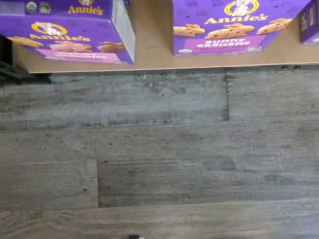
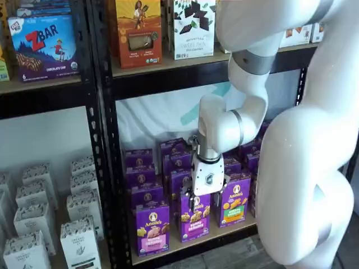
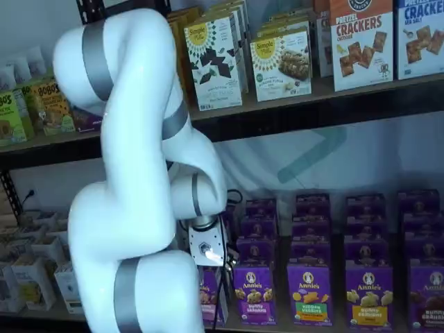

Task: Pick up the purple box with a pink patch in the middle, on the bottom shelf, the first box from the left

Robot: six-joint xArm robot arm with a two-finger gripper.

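Purple box [image 2: 152,228] stands upright at the front edge of the bottom shelf [image 2: 185,245], just beside the black upright [image 2: 112,185] at the end of its row. Its pink patch faces outward under the rabbit logo. In the wrist view the same box [image 1: 70,32] sits at the lip of the tan board [image 1: 149,57], with grey plank floor [image 1: 159,149] in front of it. A gap of bare board separates it from the Bunny Grahams box [image 1: 234,27].

The gripper [image 2: 197,203] hangs in front of that neighbouring box [image 2: 195,218], not touching the purple one. Its white body points down and its jaws stand wide, with nothing between them. More purple boxes are lined up behind the front row. One with a green panel [image 2: 234,203] stands on the far side of the gripper. In a shelf view the white arm [image 3: 139,208] covers most of the purple box.
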